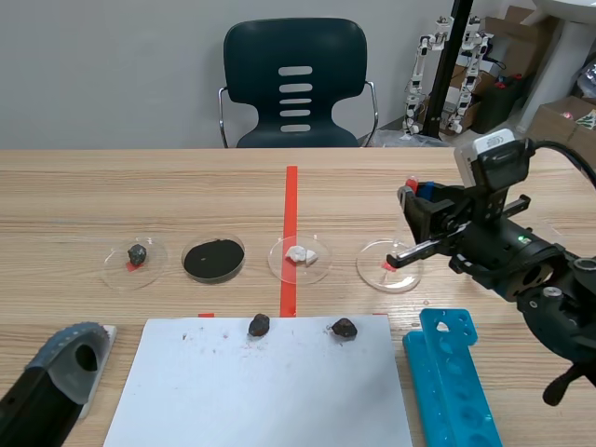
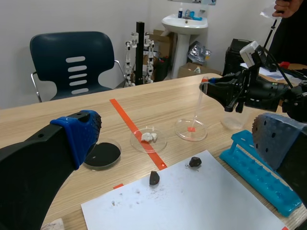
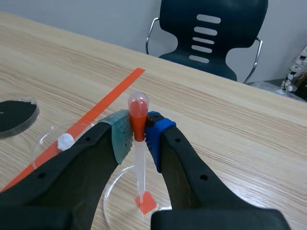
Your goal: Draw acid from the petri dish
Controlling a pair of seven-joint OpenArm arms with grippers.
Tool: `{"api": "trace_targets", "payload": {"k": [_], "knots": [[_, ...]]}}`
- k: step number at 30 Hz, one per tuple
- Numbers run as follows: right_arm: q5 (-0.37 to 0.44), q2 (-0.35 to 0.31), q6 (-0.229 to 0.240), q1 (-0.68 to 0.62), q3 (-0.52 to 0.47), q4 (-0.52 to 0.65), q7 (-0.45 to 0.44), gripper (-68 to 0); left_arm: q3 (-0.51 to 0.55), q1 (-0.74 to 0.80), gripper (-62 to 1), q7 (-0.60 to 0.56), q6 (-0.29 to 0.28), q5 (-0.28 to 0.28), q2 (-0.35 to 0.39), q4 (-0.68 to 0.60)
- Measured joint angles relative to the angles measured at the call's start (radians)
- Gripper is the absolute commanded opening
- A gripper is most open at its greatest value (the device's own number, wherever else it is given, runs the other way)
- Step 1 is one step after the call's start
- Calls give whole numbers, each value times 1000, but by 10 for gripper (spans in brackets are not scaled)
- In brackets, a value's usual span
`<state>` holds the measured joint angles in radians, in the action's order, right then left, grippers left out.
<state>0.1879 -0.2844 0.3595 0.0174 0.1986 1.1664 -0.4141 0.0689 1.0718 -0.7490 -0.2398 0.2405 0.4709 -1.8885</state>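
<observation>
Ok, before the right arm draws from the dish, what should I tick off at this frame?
1. Dropper held: ok. The right gripper is shut on its red upper part.
2. Tip over the petri dish: ok. It points down inside the rim, at the red mark.
3. Tip touching liquid: cannot tell. The dish looks clear.
4. Liquid in the dropper's stem: cannot tell.
5. Left gripper out of the way: ok. It is open, raised beside the white paper, away from the dishes.
</observation>
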Motion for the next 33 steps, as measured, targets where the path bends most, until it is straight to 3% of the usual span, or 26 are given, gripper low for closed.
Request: {"api": "trace_targets", "payload": {"k": [7, 9, 15, 24, 33], "knots": [[0, -13, -1, -53, 0, 135, 59, -590, 0, 0, 14, 0, 0, 0, 0, 0], [0, -13, -21, -76, 0, 178, 80, -590, 0, 0, 14, 0, 0, 0, 0, 0], [0, -13, -136, -183, -2, 344, 103, -590, 0, 0, 14, 0, 0, 0, 0, 0], [0, -13, -287, -432, -2, 686, 187, -590, 0, 0, 14, 0, 0, 0, 0, 0], [-4, -18, -290, -729, -55, 868, 149, -590, 0, 0, 14, 0, 0, 0, 0, 0]]}}
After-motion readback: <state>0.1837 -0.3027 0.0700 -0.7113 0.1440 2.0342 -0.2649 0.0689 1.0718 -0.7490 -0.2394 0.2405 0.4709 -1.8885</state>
